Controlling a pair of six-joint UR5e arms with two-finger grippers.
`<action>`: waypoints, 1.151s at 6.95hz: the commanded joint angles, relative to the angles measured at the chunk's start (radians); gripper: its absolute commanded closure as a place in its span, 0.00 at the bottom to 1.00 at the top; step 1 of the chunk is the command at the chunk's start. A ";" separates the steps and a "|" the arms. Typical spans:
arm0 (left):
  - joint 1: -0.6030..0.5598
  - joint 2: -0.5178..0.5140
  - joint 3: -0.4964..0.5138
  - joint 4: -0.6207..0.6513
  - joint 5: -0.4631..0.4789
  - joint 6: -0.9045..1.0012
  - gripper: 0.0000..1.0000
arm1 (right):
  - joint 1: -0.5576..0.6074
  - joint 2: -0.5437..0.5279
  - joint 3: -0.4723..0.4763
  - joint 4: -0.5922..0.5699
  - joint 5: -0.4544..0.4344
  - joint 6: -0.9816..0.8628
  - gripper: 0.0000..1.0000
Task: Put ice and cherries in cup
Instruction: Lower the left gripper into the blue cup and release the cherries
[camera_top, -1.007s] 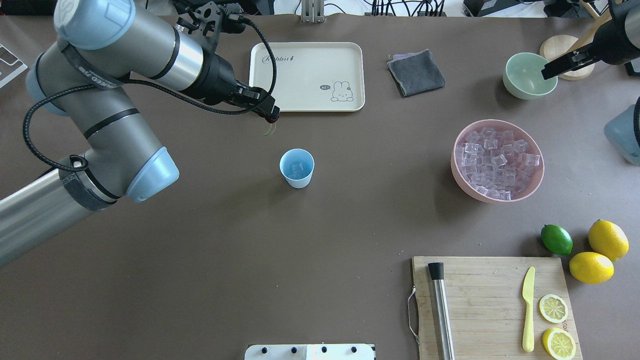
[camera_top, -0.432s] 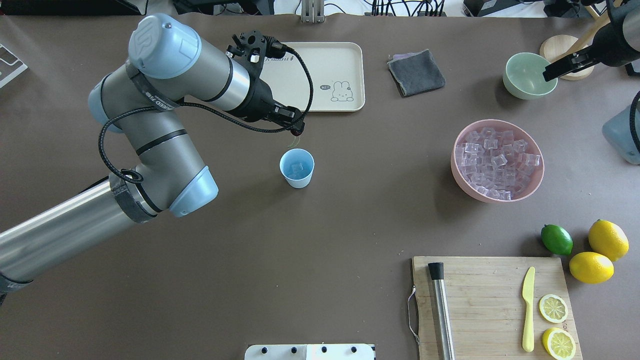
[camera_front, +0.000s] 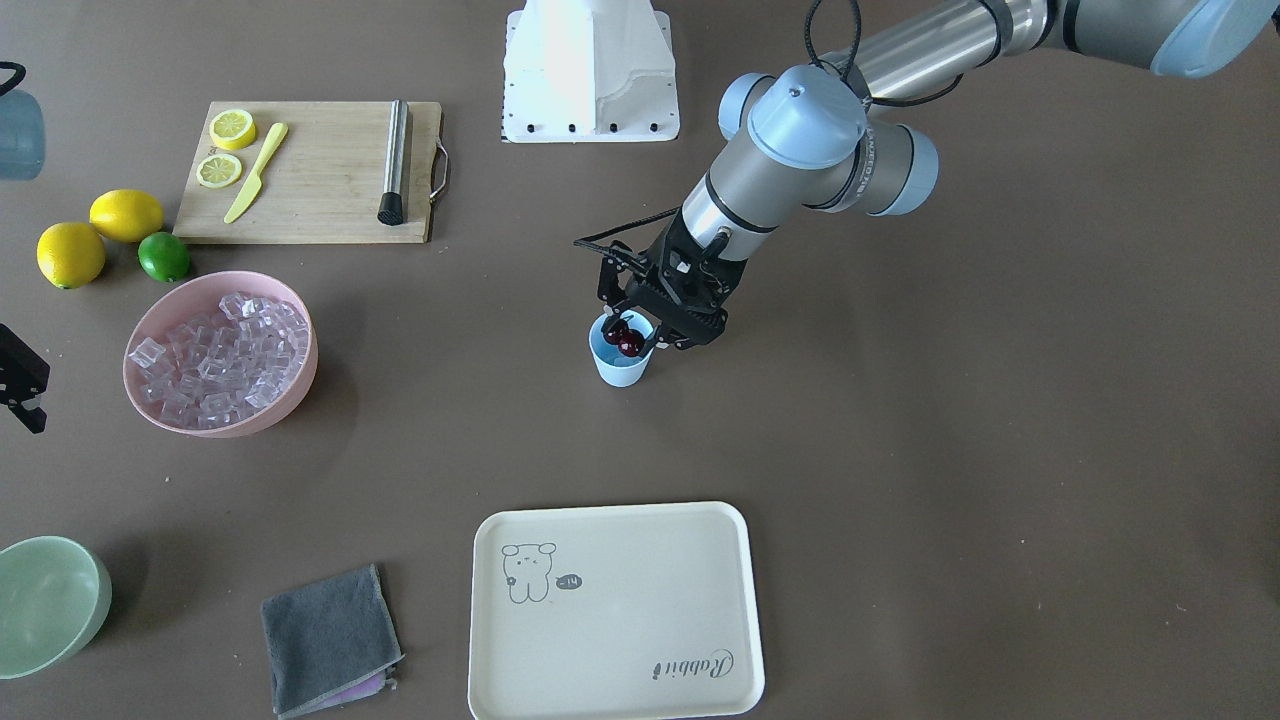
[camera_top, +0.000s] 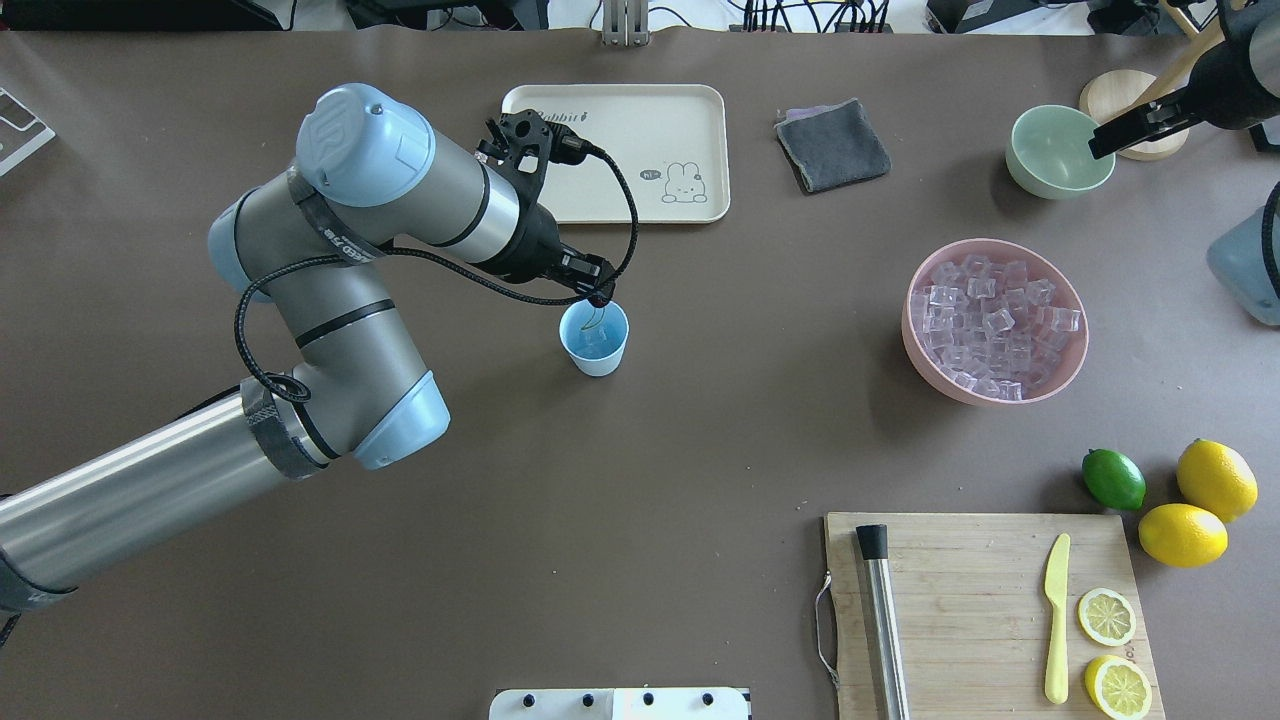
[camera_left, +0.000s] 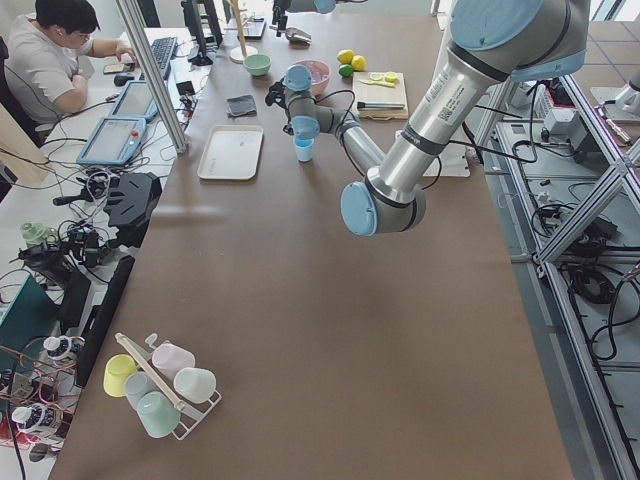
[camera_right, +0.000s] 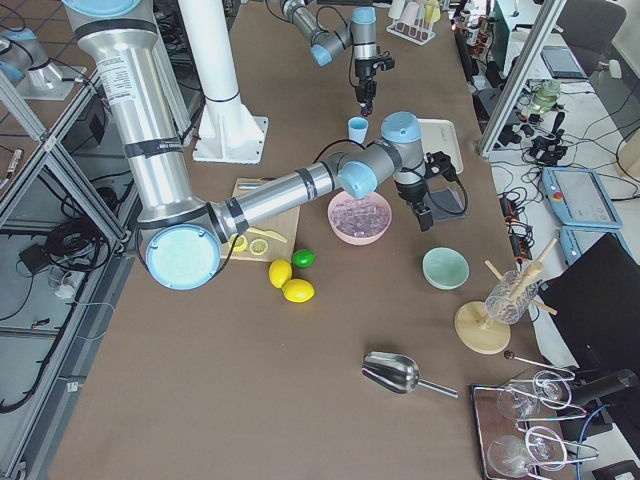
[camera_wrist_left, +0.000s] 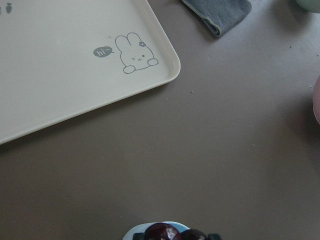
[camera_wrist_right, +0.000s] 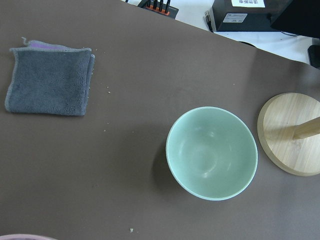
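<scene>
Ringing the cup (camera_top: 600, 365), open table (camera_top: 640, 470) is seen; the tray (camera_top: 640, 130) lies near, apart. Ice (camera_top: 990, 315) is heaped in the pink bowl (camera_top: 1000, 398), some in the cup. Cherries (camera_front: 628, 340) are pinched by the left gripper (camera_front: 634, 345) at the cup's mouth. The right gripper's spread cannot be told.

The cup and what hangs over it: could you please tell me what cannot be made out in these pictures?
- Count of the ice in the cup: too small and glassy overhead; front-facing, the cherries in the left gripper cover the mouth.
- The cherries in the left wrist view: cut off by the bottom edge.
</scene>
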 joint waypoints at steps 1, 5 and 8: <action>0.027 0.042 -0.020 -0.018 0.016 -0.002 1.00 | -0.001 0.002 -0.002 0.000 -0.006 0.000 0.00; 0.033 0.040 -0.025 -0.032 0.041 -0.002 0.04 | -0.001 -0.004 -0.002 0.005 -0.005 0.000 0.00; -0.009 0.046 -0.101 -0.001 0.049 -0.005 0.03 | 0.001 -0.004 0.001 0.003 -0.002 0.002 0.00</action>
